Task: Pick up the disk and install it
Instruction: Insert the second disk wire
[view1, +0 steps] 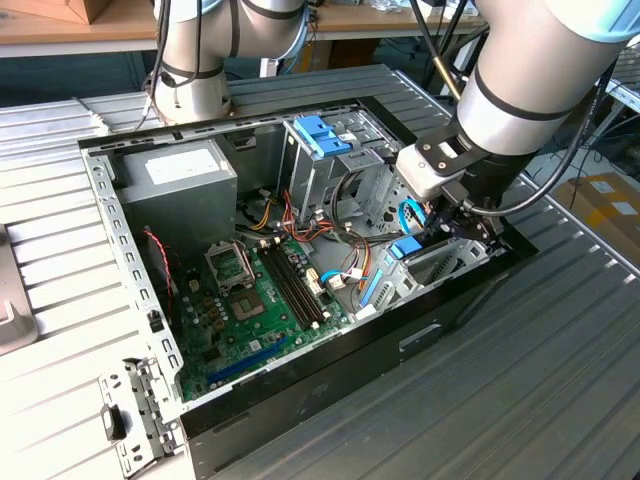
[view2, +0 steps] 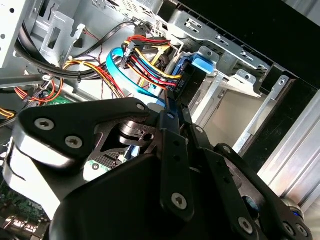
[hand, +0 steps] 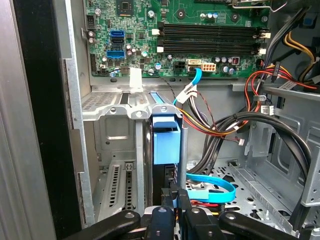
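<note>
The disk (view1: 405, 248), with bright blue rails, stands on edge in a metal bay at the front corner of the open computer case (view1: 100, 200), on the exterior view's right. In the first wrist view the disk's blue end (hand: 166, 140) sits between the bay's metal walls. My gripper (view1: 440, 225) reaches down into the case right at it. Both wrist views show the black fingers drawn together, and the gripper (hand: 179, 197) tips meet the disk's near edge. In the second wrist view my gripper (view2: 170, 102) points at the disk's blue rail (view2: 200, 65), beside plugged cables.
A drive cage with a blue clip (view1: 320, 135) stands behind the bay. The grey power-supply box (view1: 180, 180) fills the far corner, with the green motherboard (view1: 250, 300) below it. Cable bundles (hand: 250, 125) and a light blue ribbon cable (hand: 212, 187) lie close to the gripper.
</note>
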